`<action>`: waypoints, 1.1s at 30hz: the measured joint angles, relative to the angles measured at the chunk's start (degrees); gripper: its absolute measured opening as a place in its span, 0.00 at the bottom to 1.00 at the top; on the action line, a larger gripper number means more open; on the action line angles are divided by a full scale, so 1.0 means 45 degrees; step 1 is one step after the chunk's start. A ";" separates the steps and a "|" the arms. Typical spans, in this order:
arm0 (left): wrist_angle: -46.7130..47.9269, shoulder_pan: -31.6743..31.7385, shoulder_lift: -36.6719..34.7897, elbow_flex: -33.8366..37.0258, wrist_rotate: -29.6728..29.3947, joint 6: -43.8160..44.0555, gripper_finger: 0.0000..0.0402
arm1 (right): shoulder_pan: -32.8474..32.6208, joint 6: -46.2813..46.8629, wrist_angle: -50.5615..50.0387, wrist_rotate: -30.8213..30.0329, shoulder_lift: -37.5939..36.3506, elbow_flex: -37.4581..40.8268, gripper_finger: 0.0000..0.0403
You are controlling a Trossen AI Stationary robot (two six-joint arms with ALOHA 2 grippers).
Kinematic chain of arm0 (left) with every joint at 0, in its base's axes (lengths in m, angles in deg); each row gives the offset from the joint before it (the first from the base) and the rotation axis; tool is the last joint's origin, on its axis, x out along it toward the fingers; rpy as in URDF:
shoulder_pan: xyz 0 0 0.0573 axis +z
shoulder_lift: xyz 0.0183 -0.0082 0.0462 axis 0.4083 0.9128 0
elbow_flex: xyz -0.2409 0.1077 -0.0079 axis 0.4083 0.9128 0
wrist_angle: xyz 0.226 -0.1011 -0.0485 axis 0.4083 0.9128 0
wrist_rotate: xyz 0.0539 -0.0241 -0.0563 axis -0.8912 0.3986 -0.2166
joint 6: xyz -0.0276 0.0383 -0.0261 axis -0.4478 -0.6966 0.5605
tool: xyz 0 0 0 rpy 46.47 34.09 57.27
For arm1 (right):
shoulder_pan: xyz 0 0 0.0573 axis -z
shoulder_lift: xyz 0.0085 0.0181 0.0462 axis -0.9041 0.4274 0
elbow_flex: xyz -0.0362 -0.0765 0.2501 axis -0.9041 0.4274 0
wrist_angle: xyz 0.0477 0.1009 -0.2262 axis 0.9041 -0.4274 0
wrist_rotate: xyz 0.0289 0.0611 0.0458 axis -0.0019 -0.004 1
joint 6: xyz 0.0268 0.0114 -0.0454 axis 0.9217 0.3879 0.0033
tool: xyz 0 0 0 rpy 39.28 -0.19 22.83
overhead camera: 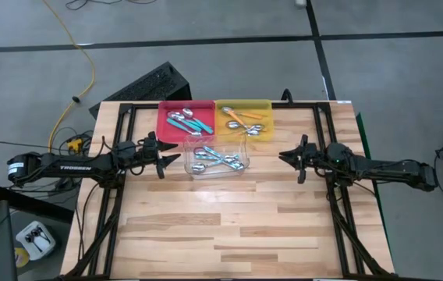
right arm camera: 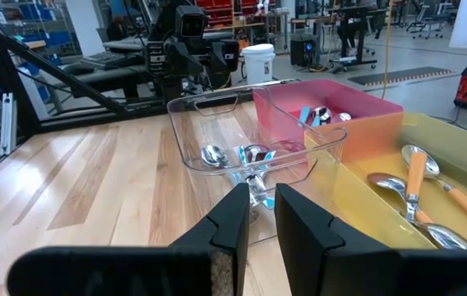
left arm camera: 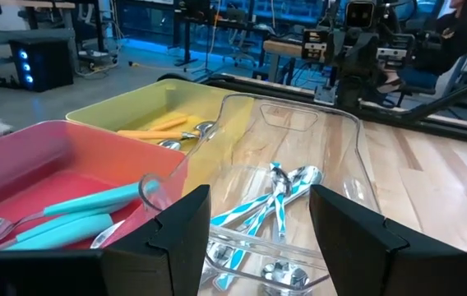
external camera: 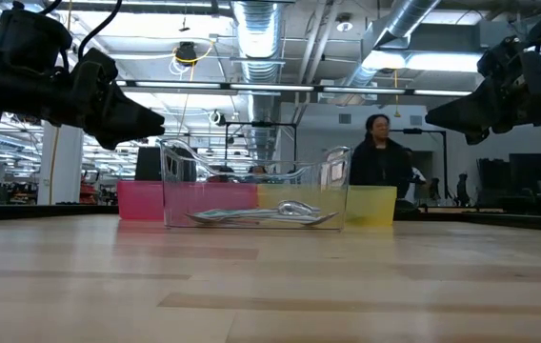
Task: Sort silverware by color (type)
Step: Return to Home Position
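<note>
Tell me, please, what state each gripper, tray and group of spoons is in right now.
left gripper, open, empty, raised off the table beside the clear tray
right gripper, open by a narrow gap, empty, raised on that tray's other side
teal spoons, lying in the red tray
orange spoons, lying in the yellow tray
pale blue spoons, lying in the clear tray

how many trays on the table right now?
3: red tray at the far edge, yellow tray beside it on the right, clear tray just in front of both. None looks hidden.
</note>
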 joint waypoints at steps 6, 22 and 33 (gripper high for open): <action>0.0010 0.0000 0.0000 0.0000 -0.0012 -0.0107 0.48 | 0.0000 -0.0003 0.0000 -0.0009 0.0000 -0.0001 0.22; 0.0063 0.0000 0.0000 0.0000 -0.0017 -0.0134 0.48 | 0.0000 0.0007 -0.0010 -0.0008 0.0000 0.0000 0.22; 0.0068 0.0000 0.0000 0.0000 -0.0017 -0.0262 0.48 | 0.0000 0.0017 -0.0014 -0.0005 0.0000 0.0000 0.22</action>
